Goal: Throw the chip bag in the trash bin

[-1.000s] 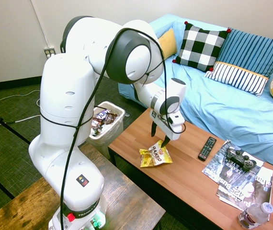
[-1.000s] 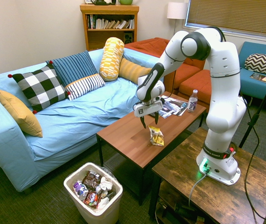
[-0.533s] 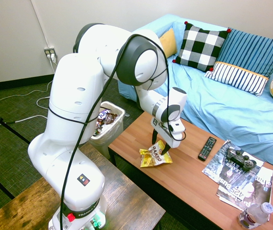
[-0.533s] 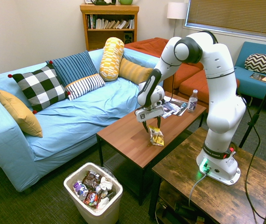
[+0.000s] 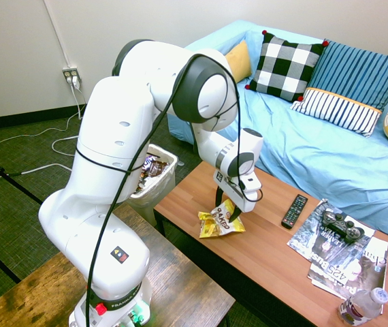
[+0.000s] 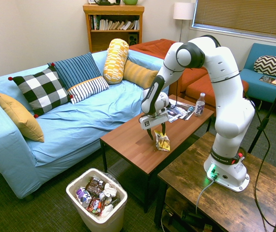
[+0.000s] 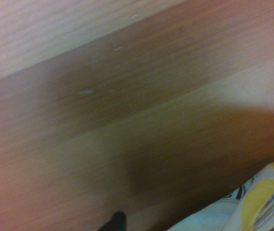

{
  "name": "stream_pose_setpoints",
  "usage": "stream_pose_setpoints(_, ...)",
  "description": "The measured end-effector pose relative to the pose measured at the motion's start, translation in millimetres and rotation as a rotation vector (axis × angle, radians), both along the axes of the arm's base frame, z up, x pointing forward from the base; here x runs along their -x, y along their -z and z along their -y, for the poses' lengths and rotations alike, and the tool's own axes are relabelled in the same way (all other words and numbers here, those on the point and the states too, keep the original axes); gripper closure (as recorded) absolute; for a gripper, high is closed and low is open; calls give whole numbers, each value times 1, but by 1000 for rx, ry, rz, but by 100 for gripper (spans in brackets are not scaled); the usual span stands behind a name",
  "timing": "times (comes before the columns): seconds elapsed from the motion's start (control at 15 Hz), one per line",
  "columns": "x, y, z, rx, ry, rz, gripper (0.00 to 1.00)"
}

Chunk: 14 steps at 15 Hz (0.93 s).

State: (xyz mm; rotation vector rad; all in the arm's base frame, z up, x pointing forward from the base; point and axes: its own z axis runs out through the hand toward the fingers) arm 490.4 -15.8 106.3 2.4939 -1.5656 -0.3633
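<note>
Wood-topped coffee table (image 5: 282, 245) by the blue sofa (image 5: 316, 146): one chip bag (image 5: 221, 220) lies on it, one gripper (image 5: 227, 209) right over the bag, fingers spread wide; one trash bin (image 6: 98, 203), its lowest part cut off in the second exterior view

Fingers (image 5: 227, 207) apart — at yellow chip bag (image 5: 220, 221) — on table (image 5: 265, 235).
</note>
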Motion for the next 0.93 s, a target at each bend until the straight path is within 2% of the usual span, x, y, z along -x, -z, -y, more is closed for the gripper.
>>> stream_pose_setpoints(0.93, -10, -3, 3, -2, -14, 17, 100)
